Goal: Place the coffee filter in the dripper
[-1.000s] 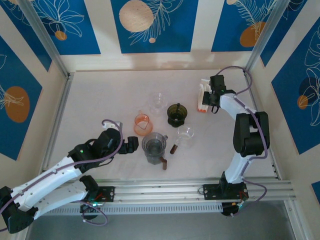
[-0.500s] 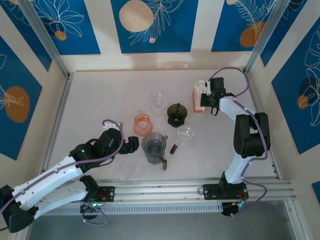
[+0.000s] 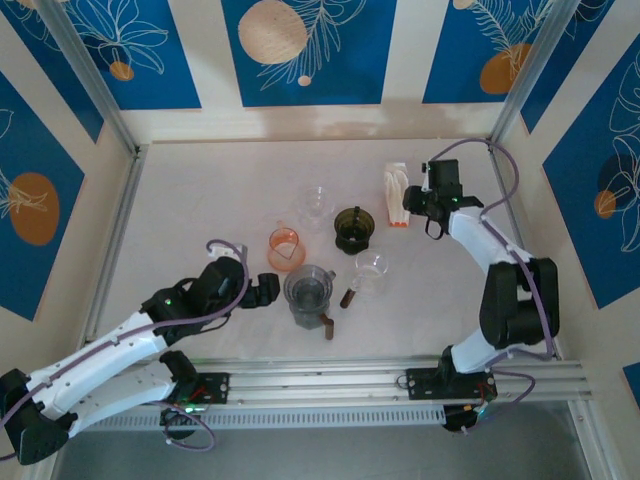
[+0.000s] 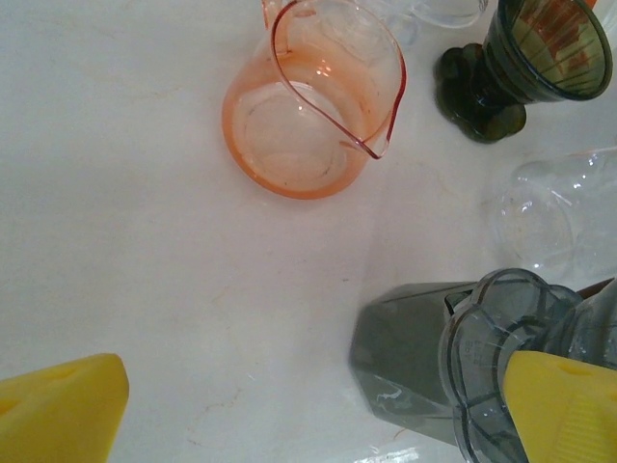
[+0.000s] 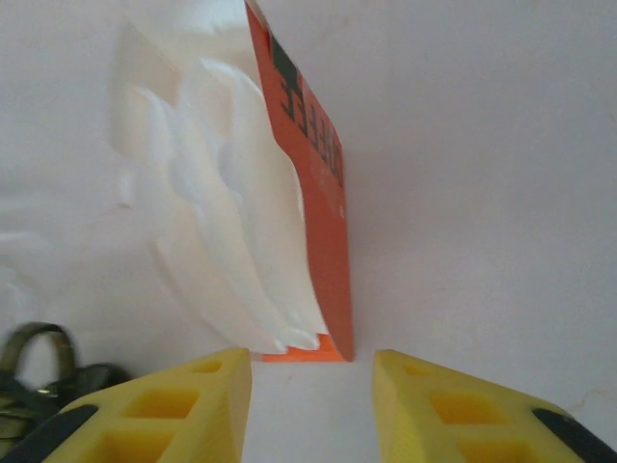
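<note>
Right wrist view: your right gripper (image 5: 310,374) has its jaws parted and pinching nothing. The coffee filter pack (image 5: 241,222) stands on the tabletop (image 5: 482,145) just past their tips. Your left gripper (image 4: 318,386) has its jaws spread wide, beside the grey dripper (image 4: 415,338).
</note>
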